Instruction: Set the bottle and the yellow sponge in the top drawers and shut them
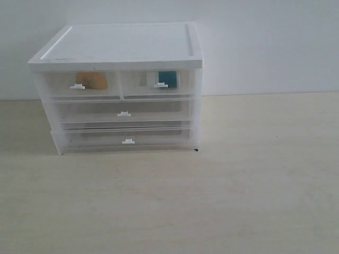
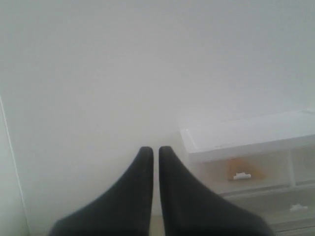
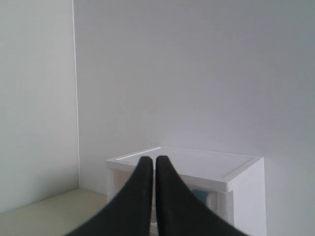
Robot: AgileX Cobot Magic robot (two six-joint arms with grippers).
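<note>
The white cabinet (image 1: 119,45) stands at the back left of the table. Its two top drawers are pushed in. Through the left top drawer (image 1: 63,84) the yellow sponge (image 1: 93,80) shows; through the right top drawer (image 1: 140,83) the bottle (image 1: 168,78) with its teal label shows. Neither arm appears in the exterior view. My left gripper (image 2: 153,149) is shut and empty, away from the cabinet (image 2: 246,133), with the sponge (image 2: 244,168) seen behind the drawer front. My right gripper (image 3: 149,159) is shut and empty, off from the cabinet (image 3: 197,167); the bottle (image 3: 199,195) peeks out behind its fingers.
Two full-width drawers (image 1: 123,114) sit shut below the top pair. The beige tabletop (image 1: 222,201) spreads in front and to the right of the cabinet. A white wall (image 1: 265,42) stands behind.
</note>
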